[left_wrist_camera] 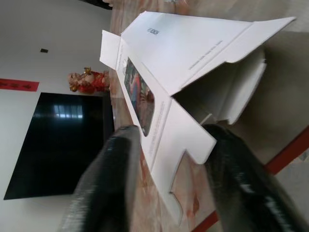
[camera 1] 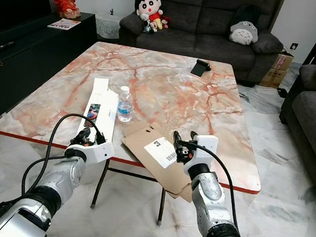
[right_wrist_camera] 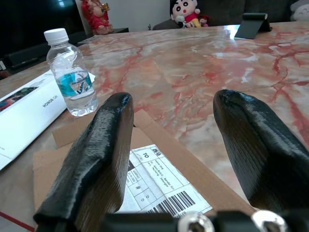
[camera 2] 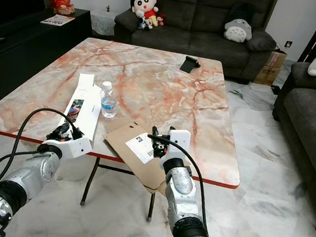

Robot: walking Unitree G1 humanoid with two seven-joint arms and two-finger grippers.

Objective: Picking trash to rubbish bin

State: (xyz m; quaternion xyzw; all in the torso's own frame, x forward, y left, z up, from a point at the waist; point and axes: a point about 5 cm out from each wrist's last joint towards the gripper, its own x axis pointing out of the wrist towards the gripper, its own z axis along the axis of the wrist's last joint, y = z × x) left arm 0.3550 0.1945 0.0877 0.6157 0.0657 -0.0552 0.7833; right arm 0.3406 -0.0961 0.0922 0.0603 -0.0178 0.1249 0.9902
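Trash lies on the near part of the bench (camera 1: 215, 101) in front of me: a flat brown cardboard sheet (camera 1: 157, 155) with a white label, a flat white box (camera 1: 100, 108), and a small water bottle (camera 1: 125, 104) standing up between them. The cardboard sticks out past the bench edge, so I think I can slip a finger under it there. My right claw (camera 1: 184, 146) is open, right over the cardboard's label, with both fingers spread wide to take it. My left claw (camera 1: 87, 137) is open too, with the near end of the white box lying between its fingers. I have not gripped anything yet. I see no rubbish bin, so I will have to find one
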